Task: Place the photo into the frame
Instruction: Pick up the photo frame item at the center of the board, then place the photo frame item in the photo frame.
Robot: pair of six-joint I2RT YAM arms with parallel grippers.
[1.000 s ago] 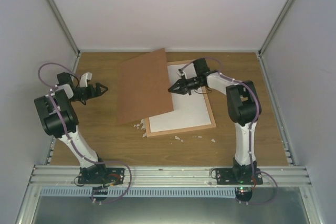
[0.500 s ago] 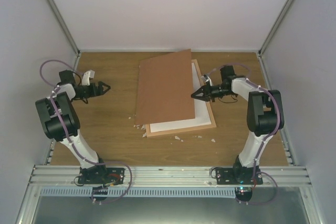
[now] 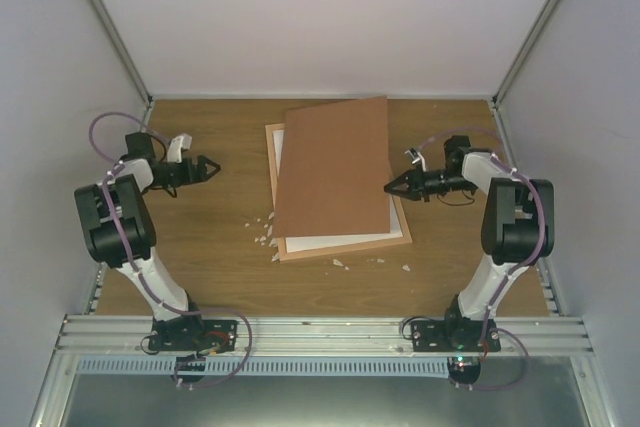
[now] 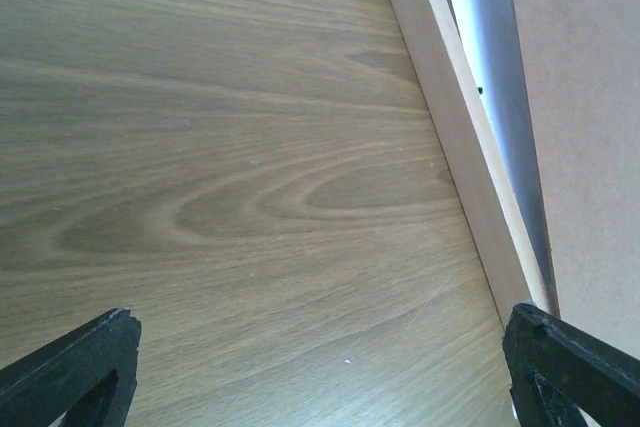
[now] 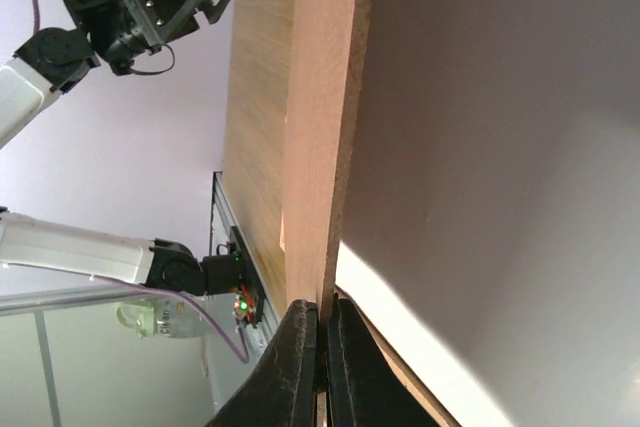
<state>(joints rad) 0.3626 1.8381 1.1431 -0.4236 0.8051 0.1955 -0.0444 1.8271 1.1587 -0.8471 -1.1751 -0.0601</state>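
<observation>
The frame (image 3: 272, 187) of light wood rails lies flat at mid-table. A white sheet (image 3: 330, 241) lies inside it. No printed picture shows on it, so I cannot tell whether it is the photo. The brown backing board (image 3: 335, 167) covers most of the frame, tilted. My right gripper (image 3: 392, 187) is shut on the board's right edge. In the right wrist view the fingers (image 5: 300, 367) pinch that edge (image 5: 325, 147). My left gripper (image 3: 205, 165) is open and empty left of the frame. Its wrist view shows the frame rail (image 4: 450, 117) and the board (image 4: 580, 97).
Small white scraps lie on the wooden table near the frame's front left corner (image 3: 262, 232) and along its front edge (image 3: 338, 263), with one more further right (image 3: 406, 269). Metal posts and white walls enclose the table.
My right gripper has swung the backing board to the right, from left of the frame to over it. My left gripper has moved slightly right.
</observation>
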